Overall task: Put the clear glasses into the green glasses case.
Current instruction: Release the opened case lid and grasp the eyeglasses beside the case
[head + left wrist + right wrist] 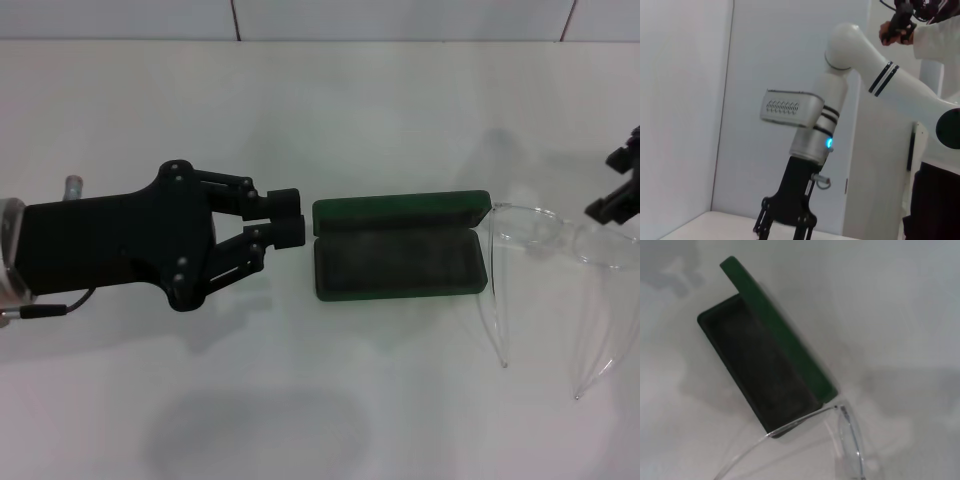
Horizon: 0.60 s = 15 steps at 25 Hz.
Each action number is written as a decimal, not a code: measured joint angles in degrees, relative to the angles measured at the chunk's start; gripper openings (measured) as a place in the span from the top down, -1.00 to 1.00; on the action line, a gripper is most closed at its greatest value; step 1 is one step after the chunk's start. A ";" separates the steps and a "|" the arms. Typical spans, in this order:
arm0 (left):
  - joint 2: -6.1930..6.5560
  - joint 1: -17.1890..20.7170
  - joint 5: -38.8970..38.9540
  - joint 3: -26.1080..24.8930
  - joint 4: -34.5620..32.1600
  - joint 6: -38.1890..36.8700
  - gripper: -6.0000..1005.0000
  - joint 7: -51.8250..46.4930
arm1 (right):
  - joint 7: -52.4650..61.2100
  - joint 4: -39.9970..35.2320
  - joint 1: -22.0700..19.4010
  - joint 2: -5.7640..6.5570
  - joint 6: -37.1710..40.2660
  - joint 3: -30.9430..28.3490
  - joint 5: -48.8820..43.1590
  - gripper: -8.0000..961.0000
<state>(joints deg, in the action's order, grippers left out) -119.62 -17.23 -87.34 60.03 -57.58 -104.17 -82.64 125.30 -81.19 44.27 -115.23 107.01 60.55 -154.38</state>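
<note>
clear glasses (545, 275) sit on the white table (400, 420), just off the right end of the green glasses case (400, 245), arms unfolded and pointing toward the robot. one arm's hinge corner is touching or almost touching the case's end; can't tell which.

green glasses case is open, lid up at the far side, dark lined tray (757, 362) empty. nothing in it in the head view or the right wrist view.

left gripper (288, 230) hovers well above the table toward the case's left end, fingertips near its edge only as seen in the head view, jaws together or nearly so, holding nothing. probably there to brace the case.

right gripper (622, 190) is at the far right edge of the head view, near the front of the glasses; mostly cut off, jaws open, can't tell whether it's touching the frame.

risks, as i judge them:
- glasses are nearly invisible and thin, so a grasp can miss or slip off the curved plastic.
- arms are spread, so they may not fit the tray unfolded; an arm could catch the rim or lid.
- dragging them across could shove the light case sideways if the left gripper isn't bracing it.
- a knock on the upright lid could swing it shut.
</note>
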 joint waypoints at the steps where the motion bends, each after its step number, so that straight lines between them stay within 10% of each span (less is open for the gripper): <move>1: -0.01 0.00 0.04 0.04 0.19 0.00 0.62 -0.08 | -0.06 1.48 0.43 0.01 -0.93 0.90 -0.27 -0.44; 15: 0.07 -0.14 -0.39 0.31 3.13 -0.05 0.62 -0.10 | -0.19 14.89 1.86 -0.58 -13.74 11.60 -3.75 -0.42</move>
<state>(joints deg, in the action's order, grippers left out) -119.55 -17.36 -87.73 60.35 -54.45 -104.21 -82.74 125.11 -66.30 46.13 -115.81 93.28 72.15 -158.13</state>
